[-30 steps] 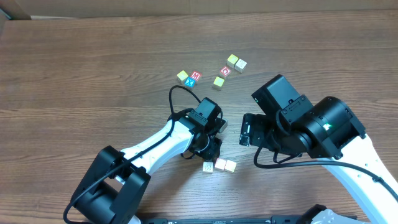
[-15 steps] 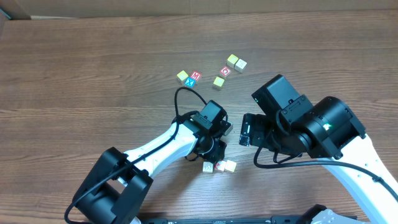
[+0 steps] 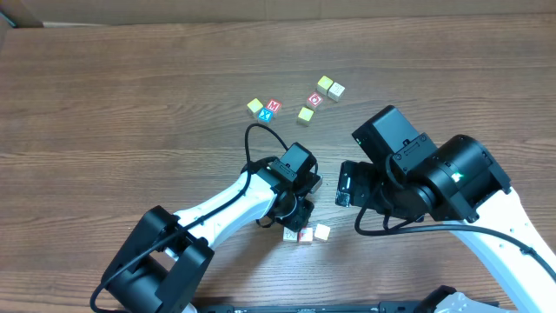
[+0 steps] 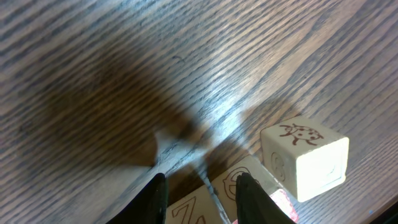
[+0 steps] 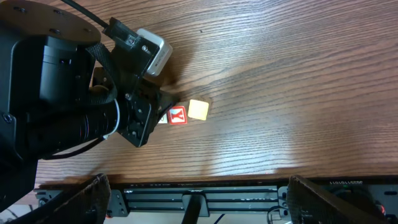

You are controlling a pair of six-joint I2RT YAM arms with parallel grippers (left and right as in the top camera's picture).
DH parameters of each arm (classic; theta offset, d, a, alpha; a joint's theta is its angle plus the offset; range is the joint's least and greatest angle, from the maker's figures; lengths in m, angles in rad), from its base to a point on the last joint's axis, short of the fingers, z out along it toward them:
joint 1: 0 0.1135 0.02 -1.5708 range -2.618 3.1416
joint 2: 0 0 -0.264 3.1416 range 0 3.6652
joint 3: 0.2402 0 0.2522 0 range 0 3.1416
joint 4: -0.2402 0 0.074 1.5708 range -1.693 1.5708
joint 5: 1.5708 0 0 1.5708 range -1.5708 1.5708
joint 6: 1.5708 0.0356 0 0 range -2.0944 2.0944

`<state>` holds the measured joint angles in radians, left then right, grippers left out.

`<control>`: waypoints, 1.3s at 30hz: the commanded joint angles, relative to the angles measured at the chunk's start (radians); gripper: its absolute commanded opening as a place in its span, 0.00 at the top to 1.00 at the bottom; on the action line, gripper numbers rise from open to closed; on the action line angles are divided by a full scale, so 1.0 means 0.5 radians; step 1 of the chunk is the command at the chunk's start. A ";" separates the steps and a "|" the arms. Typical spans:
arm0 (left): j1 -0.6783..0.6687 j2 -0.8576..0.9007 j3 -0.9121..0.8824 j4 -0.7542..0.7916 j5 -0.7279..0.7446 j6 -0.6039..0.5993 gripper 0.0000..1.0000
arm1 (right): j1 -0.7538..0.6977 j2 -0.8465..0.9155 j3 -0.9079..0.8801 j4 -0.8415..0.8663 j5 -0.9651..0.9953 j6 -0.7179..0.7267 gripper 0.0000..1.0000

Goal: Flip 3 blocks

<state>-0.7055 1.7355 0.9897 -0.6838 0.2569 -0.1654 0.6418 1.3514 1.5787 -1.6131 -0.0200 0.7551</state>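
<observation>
1. Three small wooden alphabet cubes sit in a short row on the near part of the dark brown wood-grain table (image 3: 130, 104). They are a pale cube with a Z on top (image 3: 289, 233), a red-faced cube with a Y (image 5: 177, 115) in the middle, and a cream cube with a ladybug drawing (image 4: 305, 158) at the right end.
2. The ladybug cube sits just beside the Y cube, turned a little out of line with it.
3. The left gripper (image 4: 200, 196) is right over the Z end of the row. Its black fingertips (image 4: 155, 198) stand fairly narrow, with the Z face showing in the gap. The pictures do not show whether the pads are pressing on the cube.
4. The right gripper (image 5: 199, 186) is off to the right of the row, above bare table. Its jaws are spread wide with nothing between them.
5. Well apart, toward the far side, is a loose scatter of other small cubes. Among them are a red M cube (image 3: 274, 105) touching a blue X cube (image 3: 268, 114), and a red O cube (image 3: 315, 99).
</observation>
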 commanded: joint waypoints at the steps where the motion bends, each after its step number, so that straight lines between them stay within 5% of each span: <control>1: -0.007 0.023 -0.011 -0.010 -0.027 -0.014 0.71 | -0.005 0.001 -0.008 0.004 -0.002 0.000 0.09; 6: 0.002 0.023 -0.011 0.013 -0.093 -0.040 0.64 | -0.005 0.001 -0.008 0.013 -0.001 -0.001 0.09; 11: 0.100 0.021 0.050 -0.001 -0.134 -0.121 0.71 | -0.005 0.001 -0.013 0.087 0.059 -0.007 0.12; 16: 0.296 0.021 0.291 -0.240 -0.170 -0.173 0.77 | -0.005 0.034 -0.018 0.114 0.220 0.010 0.43; 22: 0.557 0.021 0.501 -0.523 -0.223 -0.162 0.77 | -0.005 0.166 -0.046 0.133 0.232 0.018 0.64; 29: 0.795 0.021 0.467 -0.784 -0.220 -0.068 0.77 | -0.005 0.227 -0.533 0.436 0.162 0.121 0.96; 39: 0.821 0.022 0.406 -0.867 -0.213 -0.032 0.67 | -0.005 0.227 -1.339 1.006 -0.070 0.149 0.96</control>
<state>-0.2966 1.7405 1.1973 -1.1118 0.1520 -0.2024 0.6422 1.4738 0.9974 -1.1713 0.0051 0.8192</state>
